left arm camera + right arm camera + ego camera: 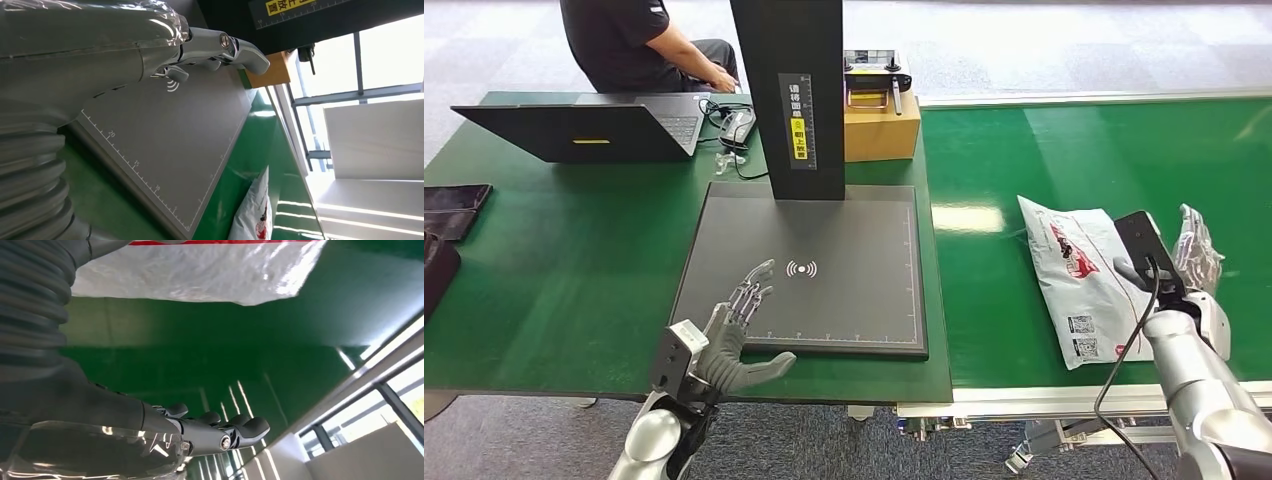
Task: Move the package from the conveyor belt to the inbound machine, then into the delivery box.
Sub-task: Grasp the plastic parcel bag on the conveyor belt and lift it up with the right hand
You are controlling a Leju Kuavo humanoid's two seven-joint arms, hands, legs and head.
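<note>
A white plastic package (1084,275) with red print and labels lies flat on the green conveyor belt (1084,150); its corner shows in the left wrist view (255,210) and its edge in the right wrist view (200,275). My right hand (1194,260) hovers just right of the package, fingers apart, holding nothing (220,432). My left hand (739,320) is open over the front left edge of the dark inbound machine plate (844,290), fingers stretched toward its wireless symbol (210,47).
The machine's black column (794,90) rises at the plate's back. A cardboard box (882,125) stands behind it. A person (639,45) sits at an open laptop (584,130) at the back left. Dark items (449,215) lie at the table's left edge.
</note>
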